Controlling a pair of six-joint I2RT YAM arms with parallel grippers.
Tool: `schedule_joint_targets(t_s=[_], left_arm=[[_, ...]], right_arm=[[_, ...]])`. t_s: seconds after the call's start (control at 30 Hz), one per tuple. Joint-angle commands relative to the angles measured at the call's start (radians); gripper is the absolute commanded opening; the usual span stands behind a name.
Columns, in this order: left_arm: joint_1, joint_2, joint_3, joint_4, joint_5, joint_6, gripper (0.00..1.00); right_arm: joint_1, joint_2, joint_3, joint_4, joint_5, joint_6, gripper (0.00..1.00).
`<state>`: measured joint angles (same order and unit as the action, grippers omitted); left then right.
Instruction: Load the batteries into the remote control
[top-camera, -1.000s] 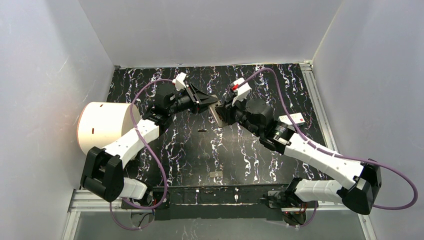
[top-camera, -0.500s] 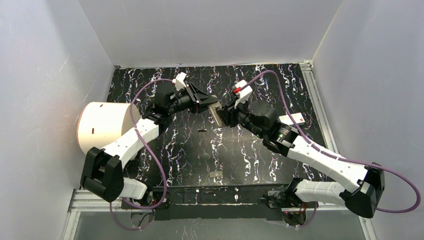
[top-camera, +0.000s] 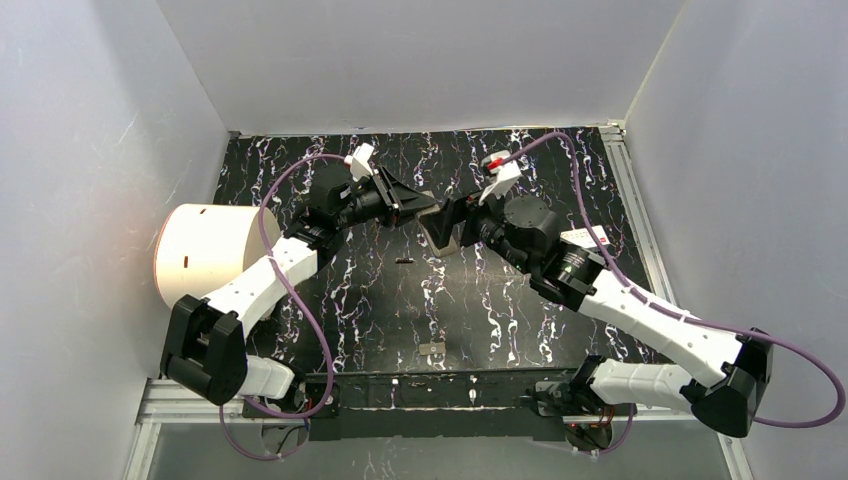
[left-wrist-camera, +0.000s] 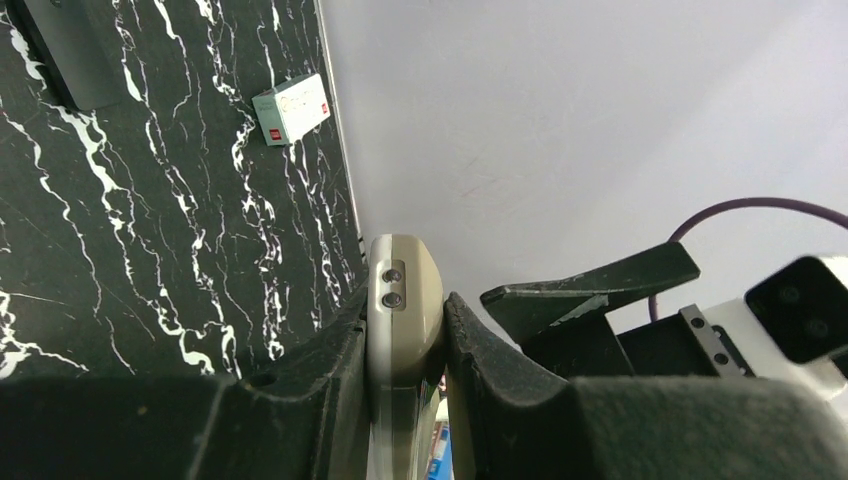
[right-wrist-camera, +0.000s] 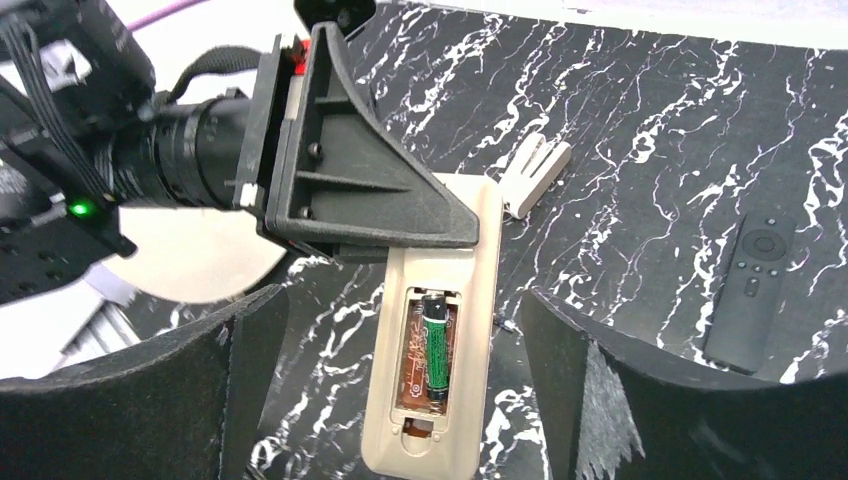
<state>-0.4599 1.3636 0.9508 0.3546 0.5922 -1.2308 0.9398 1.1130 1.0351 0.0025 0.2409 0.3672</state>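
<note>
The left gripper (left-wrist-camera: 405, 325) is closed tight on the beige remote control (right-wrist-camera: 440, 330). Its two black fingers (left-wrist-camera: 325, 375) press on the front and back of the remote, near one end. The remote is up in the air over the black table (top-camera: 500, 300) with white marks, near the middle of the far part.

The back of the remote faces the right wrist camera. The battery slot is open there. One green battery (right-wrist-camera: 433, 345) lies inside it, on the right side of the slot in that view. Next to it is a bare brown space.

The right gripper (right-wrist-camera: 402, 300) is opened wide. It has nothing in it. Its two fingers (right-wrist-camera: 250, 380) stand on each side of the remote, with a gap on both sides, so they do not touch it. From above, the two grippers meet nose to nose, very close.

A black remote (right-wrist-camera: 750, 290) lies flat on the table, well apart from the beige one. A little white piece with prongs (right-wrist-camera: 535, 170) lies on the table near the beige remote's far end in the right wrist view. A small white box (left-wrist-camera: 292, 107) with a red mark sits close to the table's edge by the wall. A big white round tub (top-camera: 205, 250) stands at the left side of the table, beside the left arm.

A tiny dark stick (top-camera: 404, 260) lies on the table just below the grippers in the top view. It is too small to tell what it is. A small grey thing (top-camera: 432, 348) lies nearer the arm bases.
</note>
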Motion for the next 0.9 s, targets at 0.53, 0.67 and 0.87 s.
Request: schedule_joint_targets(t_s=[0.53,0.67,0.87], left_arm=[[-0.002,-0.059,0.050,0.002,0.033,0.140,0.00],[-0.002,-0.054,0.045,0.003,-0.010,0.126,0.00],[-0.002,-0.046,0.050,0.027,0.002,0.106,0.00]], right_arm=[[-0.005,-0.211,-0.313,0.192,0.275,0.938,0.99],[-0.006,-0.212,-0.355,0.222,0.275,1.015,0.99],[-0.014,-0.161,-0.369,0.312,0.220,1.061,0.99]])
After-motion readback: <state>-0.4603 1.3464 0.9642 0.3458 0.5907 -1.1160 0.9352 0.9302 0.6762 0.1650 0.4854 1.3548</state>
